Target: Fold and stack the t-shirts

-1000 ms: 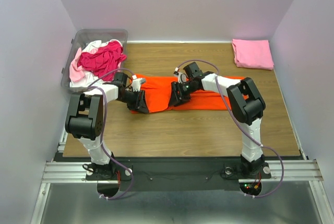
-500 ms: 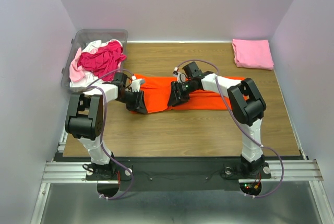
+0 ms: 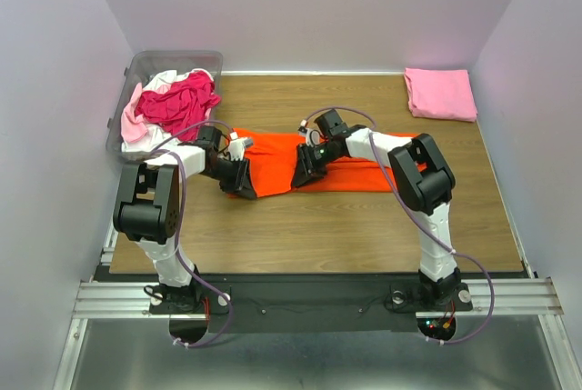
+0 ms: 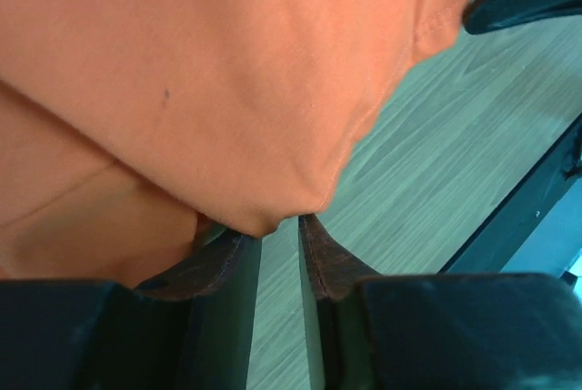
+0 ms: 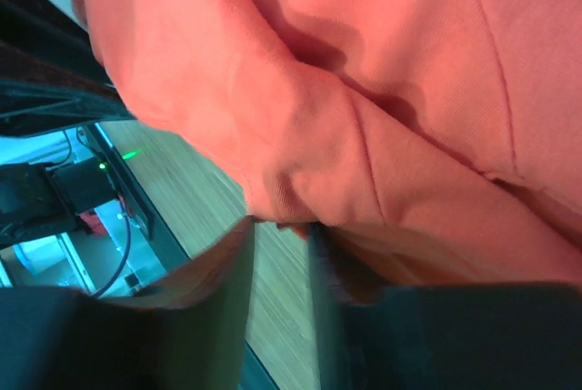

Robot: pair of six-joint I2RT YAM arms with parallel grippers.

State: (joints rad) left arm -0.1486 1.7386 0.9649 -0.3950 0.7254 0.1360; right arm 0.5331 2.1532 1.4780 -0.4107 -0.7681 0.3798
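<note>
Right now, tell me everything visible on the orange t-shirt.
The orange t-shirt is plain, soft cloth, lying mostly flat across the middle of the wooden table, long side left to right, creased, with stitched seams. Its near edge is bunched at the jaws of the left gripper and right gripper; both stand narrowly apart, so a firm pinch is unclear.
</note>
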